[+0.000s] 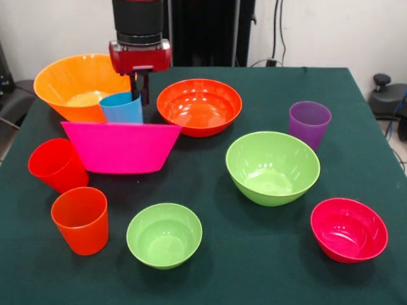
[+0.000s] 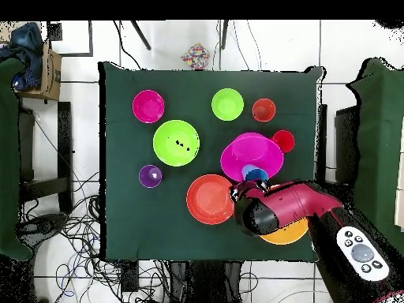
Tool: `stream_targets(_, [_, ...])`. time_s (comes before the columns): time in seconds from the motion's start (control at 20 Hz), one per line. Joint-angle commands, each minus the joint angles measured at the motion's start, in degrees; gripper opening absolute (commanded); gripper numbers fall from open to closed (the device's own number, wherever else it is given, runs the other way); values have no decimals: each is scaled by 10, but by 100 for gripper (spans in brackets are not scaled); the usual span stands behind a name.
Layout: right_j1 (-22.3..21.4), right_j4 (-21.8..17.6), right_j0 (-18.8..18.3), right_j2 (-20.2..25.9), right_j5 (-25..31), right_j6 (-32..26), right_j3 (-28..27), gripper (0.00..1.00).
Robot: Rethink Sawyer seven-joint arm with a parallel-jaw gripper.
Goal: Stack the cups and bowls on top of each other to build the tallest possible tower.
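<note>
Green cloth covers your table. From the left in the front view you see the red cup and orange cup, both empty, then the large orange bowl and the pink bowl. Your tool has its fingers closed on the rim of the blue cup, which sits over the pink bowl. Rightward lie the small green bowl, red-orange bowl, medium green bowl, purple cup and crimson bowl, all empty and unstacked.

No legible text, label, brand, number or sign appears on the bowls, the cups, the robot arm or anything around the table.
</note>
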Motion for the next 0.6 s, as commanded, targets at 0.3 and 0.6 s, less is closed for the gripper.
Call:
stream_targets(0.3, [-68, 82, -8, 73, 120, -165, 59, 0])
stream_targets(0.6, [-99, 109, -16, 97, 140, -161, 79, 0])
